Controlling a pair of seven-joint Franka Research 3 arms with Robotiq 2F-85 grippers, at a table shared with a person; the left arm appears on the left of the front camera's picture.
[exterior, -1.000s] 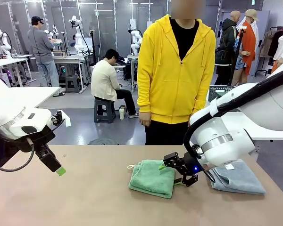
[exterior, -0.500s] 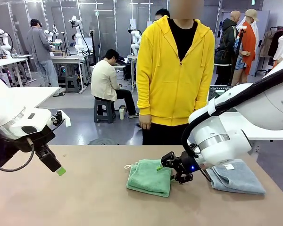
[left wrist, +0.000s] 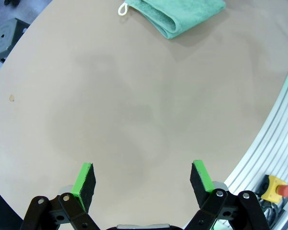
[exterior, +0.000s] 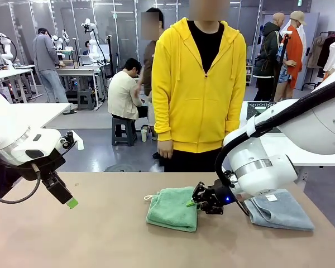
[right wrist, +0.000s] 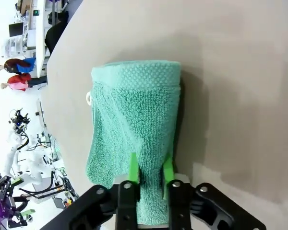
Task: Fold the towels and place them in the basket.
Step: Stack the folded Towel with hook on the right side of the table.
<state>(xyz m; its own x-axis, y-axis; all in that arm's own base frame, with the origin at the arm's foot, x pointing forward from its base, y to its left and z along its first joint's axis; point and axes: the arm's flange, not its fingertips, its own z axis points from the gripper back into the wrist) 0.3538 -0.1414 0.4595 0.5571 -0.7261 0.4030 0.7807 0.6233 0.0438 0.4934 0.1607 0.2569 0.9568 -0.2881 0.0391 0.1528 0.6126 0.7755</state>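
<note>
Right gripper point(exterior: 204, 204) is low over the table point(exterior: 100, 240), its green-padded fingers point(right wrist: 133, 167) pressed close together with a ridge of the sea-green towel point(exterior: 172, 208) pinched between them at the towel's near edge in the right wrist view. That towel lies folded near the middle of the table, just in front of the person in the yellow hoodie point(exterior: 198, 89). In the right wrist view its long axis runs straight away from the gripper, folded end farthest off, and its white corner loop point(right wrist: 89, 98) pokes out at the left side. From the front, the loop sits at the towel's far-left corner. A grey-blue towel point(exterior: 282, 211) with a white label point(exterior: 272, 197) lies folded on the robot's right, partly hidden behind the right arm. Left gripper point(left wrist: 143, 178) hangs above bare table well to the left, fingers spread wide, nothing between them. In its wrist view the sea-green towel is cut off by the top edge.
</note>
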